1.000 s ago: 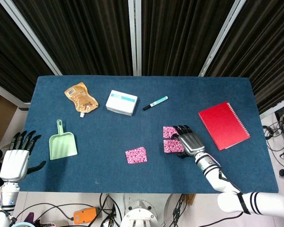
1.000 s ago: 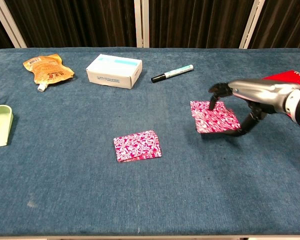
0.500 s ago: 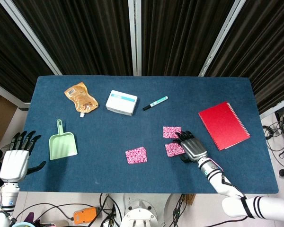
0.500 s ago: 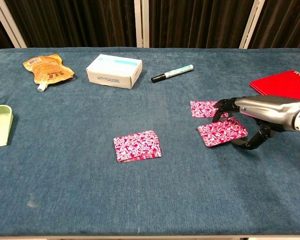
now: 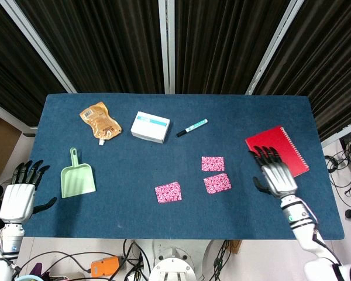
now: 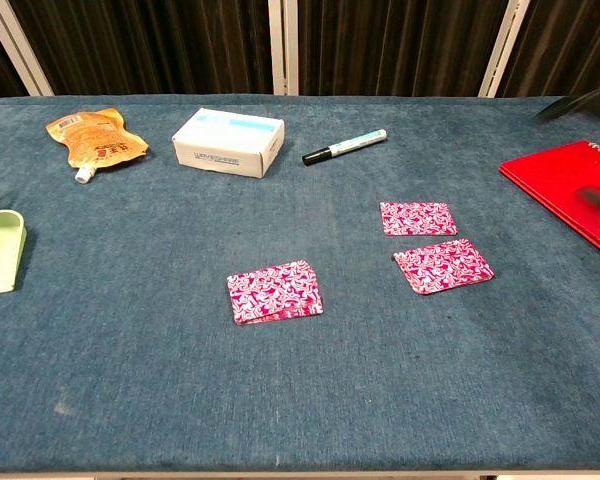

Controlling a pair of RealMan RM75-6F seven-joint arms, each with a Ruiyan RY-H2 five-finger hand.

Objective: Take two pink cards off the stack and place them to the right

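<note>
Right of the stack (image 6: 275, 293), two pink cards (image 6: 417, 218) (image 6: 443, 266) lie flat on the table (image 6: 160, 380), just apart from each other. Right hand (image 5: 273, 175) hovers empty, fingers spread, partly over the notebook (image 5: 278, 146). Left hand (image 5: 21, 195) hangs off the table's left edge, fingers apart, holding nothing.

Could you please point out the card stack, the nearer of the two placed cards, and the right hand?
card stack (image 6: 275, 293), chest view, centre of top card
nearer placed card (image 6: 443, 266), chest view, its middle
right hand (image 5: 274, 174), head view, back of hand
</note>
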